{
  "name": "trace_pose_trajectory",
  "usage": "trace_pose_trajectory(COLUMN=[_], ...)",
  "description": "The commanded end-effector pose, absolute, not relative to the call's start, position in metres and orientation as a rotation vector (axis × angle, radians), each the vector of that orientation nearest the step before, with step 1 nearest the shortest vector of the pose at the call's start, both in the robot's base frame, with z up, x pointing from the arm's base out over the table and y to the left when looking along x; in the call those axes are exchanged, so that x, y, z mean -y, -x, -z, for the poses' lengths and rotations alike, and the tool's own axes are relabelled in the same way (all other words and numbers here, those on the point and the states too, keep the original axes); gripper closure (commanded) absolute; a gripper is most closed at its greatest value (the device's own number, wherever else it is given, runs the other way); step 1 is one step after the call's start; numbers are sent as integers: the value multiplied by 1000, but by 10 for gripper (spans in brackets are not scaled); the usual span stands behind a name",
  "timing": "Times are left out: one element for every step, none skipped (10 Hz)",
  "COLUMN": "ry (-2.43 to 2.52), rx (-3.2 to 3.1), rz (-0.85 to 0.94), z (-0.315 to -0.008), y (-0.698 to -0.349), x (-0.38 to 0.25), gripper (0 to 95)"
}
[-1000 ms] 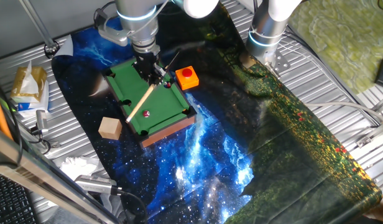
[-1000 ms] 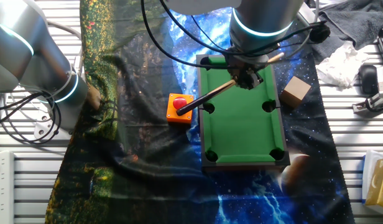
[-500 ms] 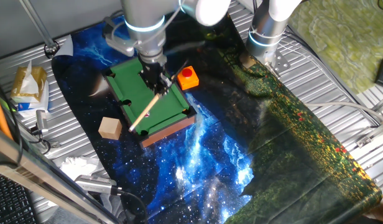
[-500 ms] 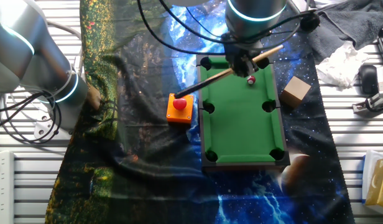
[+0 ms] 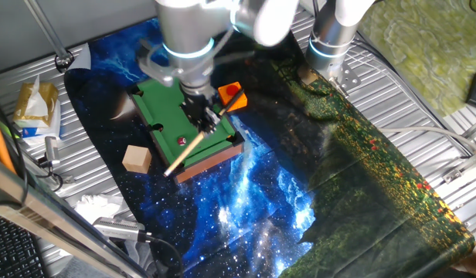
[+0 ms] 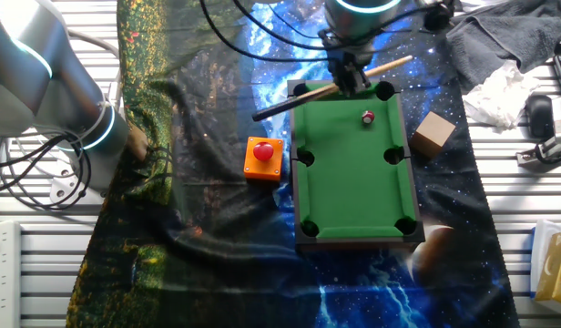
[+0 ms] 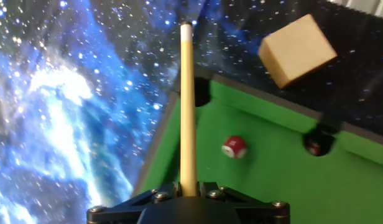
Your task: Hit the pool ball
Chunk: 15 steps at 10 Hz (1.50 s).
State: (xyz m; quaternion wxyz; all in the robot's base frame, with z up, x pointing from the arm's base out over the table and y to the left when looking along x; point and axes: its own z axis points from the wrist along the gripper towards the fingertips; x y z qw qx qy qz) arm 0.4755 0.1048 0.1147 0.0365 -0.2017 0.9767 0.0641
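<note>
The pool ball (image 5: 181,140) is tiny, red-pink with a whitish spot, and lies on the green felt of the mini pool table (image 5: 162,114). It also shows in the other fixed view (image 6: 367,117) and in the hand view (image 7: 234,147). My gripper (image 5: 204,116) is shut on a tan wooden cue (image 5: 184,153) over the table's rail. In the other fixed view the gripper (image 6: 346,78) stands at the table's far end (image 6: 353,182). In the hand view the cue (image 7: 187,106) runs straight ahead past a corner pocket, and the ball lies just to its right, apart from it.
A tan wooden cube (image 5: 136,158) sits beside the table, also in the hand view (image 7: 297,50). An orange block with a red button (image 6: 263,157) stands off the table's side. A darker maroon ball (image 7: 314,147) sits in a side pocket. A second robot arm's base (image 5: 331,38) stands behind.
My gripper has carried the cue across the felt to the table's end rail, uncovering the ball. The ball has stayed where it was.
</note>
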Motion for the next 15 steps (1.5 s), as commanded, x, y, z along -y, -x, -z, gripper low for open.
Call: trace_pose_trajectory(ry=[607,602,605,609,613,619,621,623,628,631,631,631,630,626,617], rx=[-2996,-2994,-2991,-2987,-2980,-2971,-2968,-2964,-2959,-2957,-2957,-2957,-2957,-2958,-2959], rz=[-191,-185,-180,-178,-176,-173,-171,-171,-169,-169,-168,-166,-165,-166,-167], z=[-109,-107,-103,-100,-96,-93,-90,-89,-86,-85,-84,-84,-83,-82,-82], y=[-474,-473,-472,-473,-473,-472,-472,-472,-472,-472,-472,-472,-471,-471,-471], x=[-110,-112,-114,-113,-113,-113,-112,-112,-112,-112,-112,-112,-112,-111,-110], gripper=[950,950,950,950,950,950,950,950,950,950,950,950,950,950,950])
